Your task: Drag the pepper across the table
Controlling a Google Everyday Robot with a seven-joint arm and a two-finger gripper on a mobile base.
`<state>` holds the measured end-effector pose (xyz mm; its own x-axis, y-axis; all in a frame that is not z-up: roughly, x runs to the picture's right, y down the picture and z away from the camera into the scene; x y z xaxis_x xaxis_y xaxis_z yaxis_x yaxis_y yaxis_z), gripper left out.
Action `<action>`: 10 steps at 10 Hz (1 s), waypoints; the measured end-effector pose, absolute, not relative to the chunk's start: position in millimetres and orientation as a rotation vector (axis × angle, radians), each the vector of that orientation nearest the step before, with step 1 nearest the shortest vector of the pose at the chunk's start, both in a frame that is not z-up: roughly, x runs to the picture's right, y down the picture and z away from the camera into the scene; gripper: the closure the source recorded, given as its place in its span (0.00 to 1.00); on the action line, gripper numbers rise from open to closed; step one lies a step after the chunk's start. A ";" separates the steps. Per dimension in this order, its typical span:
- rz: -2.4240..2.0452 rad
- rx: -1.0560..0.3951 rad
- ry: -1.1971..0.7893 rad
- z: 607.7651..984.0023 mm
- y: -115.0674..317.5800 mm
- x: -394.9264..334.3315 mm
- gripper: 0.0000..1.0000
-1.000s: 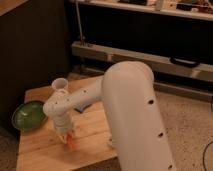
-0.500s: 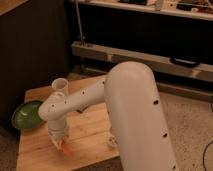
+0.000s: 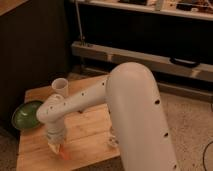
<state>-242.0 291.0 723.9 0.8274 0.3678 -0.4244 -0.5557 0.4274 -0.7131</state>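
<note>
Gripper (image 3: 58,145) at lower left of the frame, pointing down onto the table (image 3: 92,135), pepper (image 3: 63,152) right under its tip near the front edge, green bowl (image 3: 26,115) at far left

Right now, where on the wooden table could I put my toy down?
Bare planks on the light wooden table lie right of the gripper. It is crowded on the left: the green bowl, the white cup and the small orange-red pepper under the gripper.

The gripper (image 3: 56,145) is low over the front left of a wooden top. Behind stands a dark wall panel (image 3: 30,45) and a long metal shelf rail (image 3: 140,55). The floor (image 3: 192,120) is speckled, light grey
</note>
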 end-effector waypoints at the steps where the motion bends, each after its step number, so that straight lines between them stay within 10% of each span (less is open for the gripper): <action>1: 0.564 -0.974 0.207 721.9 292.9 -243.4 0.65; 10: 0.310 -1.003 0.106 698.7 311.8 -257.6 0.65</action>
